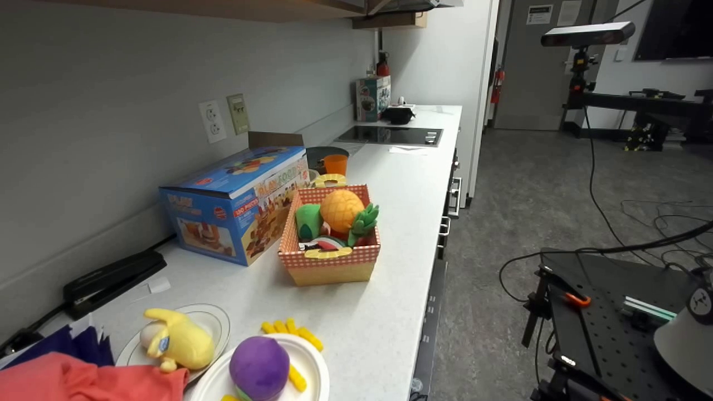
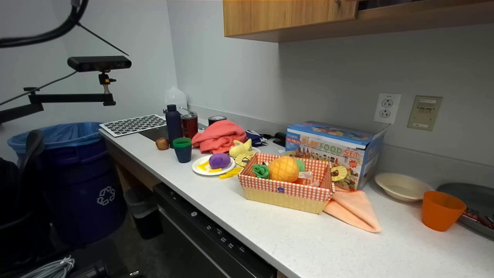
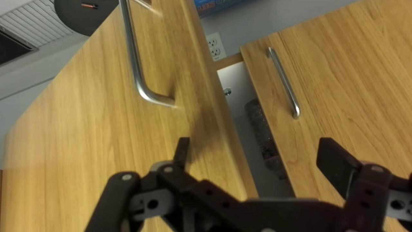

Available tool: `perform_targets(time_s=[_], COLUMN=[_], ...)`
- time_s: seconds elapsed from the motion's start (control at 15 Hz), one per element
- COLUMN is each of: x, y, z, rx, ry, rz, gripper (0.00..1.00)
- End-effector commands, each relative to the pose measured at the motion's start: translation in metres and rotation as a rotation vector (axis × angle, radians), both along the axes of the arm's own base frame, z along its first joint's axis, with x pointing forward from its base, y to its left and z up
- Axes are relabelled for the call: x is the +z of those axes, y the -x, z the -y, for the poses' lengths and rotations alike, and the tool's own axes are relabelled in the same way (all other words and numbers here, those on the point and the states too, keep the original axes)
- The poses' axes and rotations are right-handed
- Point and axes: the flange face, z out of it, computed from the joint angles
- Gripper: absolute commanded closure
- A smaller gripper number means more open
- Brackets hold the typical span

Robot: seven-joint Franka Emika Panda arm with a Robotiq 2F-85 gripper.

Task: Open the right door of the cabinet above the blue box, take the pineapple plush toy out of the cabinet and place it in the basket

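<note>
Probably light and squashy, the pineapple toy (image 1: 340,208) lies in the basket (image 1: 333,274), leaves (image 1: 363,224) toward four o'clock in an exterior view, best squeezed mid-body, while the spread claw (image 3: 255,141) holds nothing.

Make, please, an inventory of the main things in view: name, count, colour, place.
Play Food Set box: 1, blue, beside basket
cabinet: 1, light wood, above box, one door open
basket: 1, tan with red checks, on counter
pineapple plush toy: 1, orange-yellow and green, in basket
purple plush: 1, purple, on white plate
yellow plush: 1, yellow, on another plate
coral cloth: 1, coral, near yellow plush
orange cup: 1, orange, on counter
bottle: 1, dark blue, on counter
gripper: 1, black, open, near cabinet
</note>
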Motion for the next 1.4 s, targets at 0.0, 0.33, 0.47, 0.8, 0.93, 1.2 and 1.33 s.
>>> perform_targets(time_s=[0.0,0.33,0.47,0.8,0.93,1.2,1.33], x=[0.003,-0.013,-0.010,0.002,-0.003,-0.023,-0.038], y=[-0.045,-0.087,-0.086,-0.046,-0.027,0.013,0.033], z=[-0.012,-0.033,-0.030,0.001,0.015,0.041,0.050], rx=[0.008,0.033,0.029,-0.044,-0.084,-0.116,-0.108], ry=[-0.024,-0.011,0.012,0.060,0.073,0.054,0.009], rz=[0.052,0.034,0.037,-0.028,-0.081,-0.205,-0.269], gripper=[0.00,0.00,0.00,0.00,0.00,0.00,0.00])
